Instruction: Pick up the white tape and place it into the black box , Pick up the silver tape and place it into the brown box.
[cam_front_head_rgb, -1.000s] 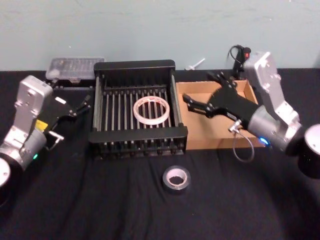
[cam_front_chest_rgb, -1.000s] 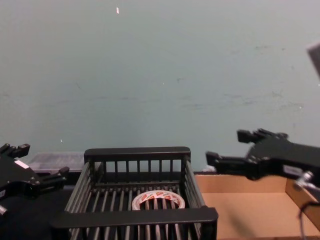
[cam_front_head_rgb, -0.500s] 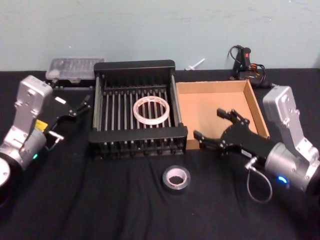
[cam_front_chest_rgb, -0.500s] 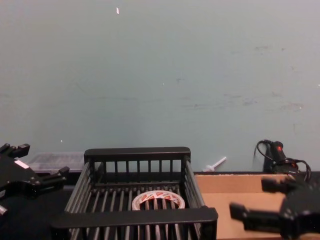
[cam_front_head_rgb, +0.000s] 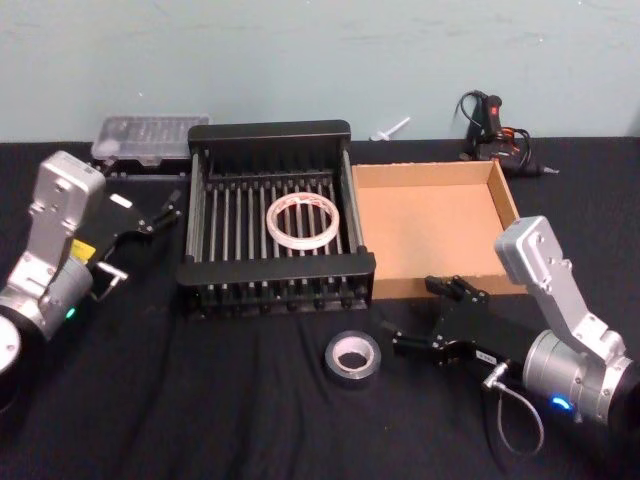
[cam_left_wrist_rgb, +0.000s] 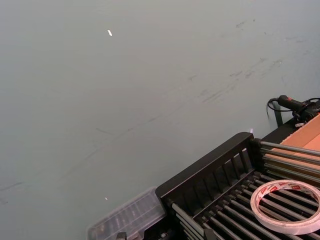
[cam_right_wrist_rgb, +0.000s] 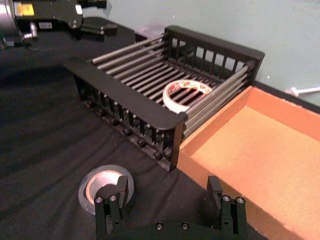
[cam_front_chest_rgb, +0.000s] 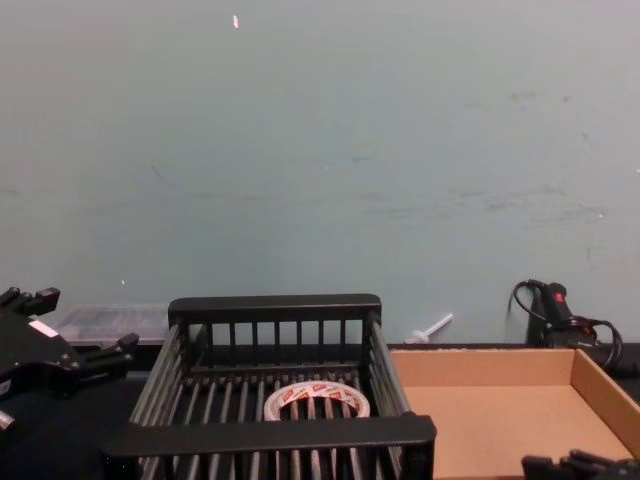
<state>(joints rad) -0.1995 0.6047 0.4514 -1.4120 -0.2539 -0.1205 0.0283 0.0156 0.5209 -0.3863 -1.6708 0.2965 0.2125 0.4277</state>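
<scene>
White tape sits flat on the slats of the black box, so that half looks done. We're on the 2nd half: silver tape lies flat on the black cloth, just in front of the black box's near rim and well short of the brown box, which holds nothing.

Our right gripper is low over the cloth w/ fingers spread wide apart, nothing between them. The roll lies just beyond the fingertips, off toward the left-hand finger; in the right wrist view that finger overlaps the roll's edge while the other finger is nearer the brown box's corner. So the roll isn't centred in the gap yet. Our left gripper is parked beside the black box's left wall, fingers apart, holding nothing.

Risks as we judge them:
- Closing from here probably clips only one edge of the roll, which would skid on the cloth or tip up.
- Coming down w/ that finger over the roll could press on top of it rather than straddle it.
- Far finger is close to the cardboard wall; a sideways shift could nudge the tray.
- Cloth may bunch under low fingertips.
</scene>
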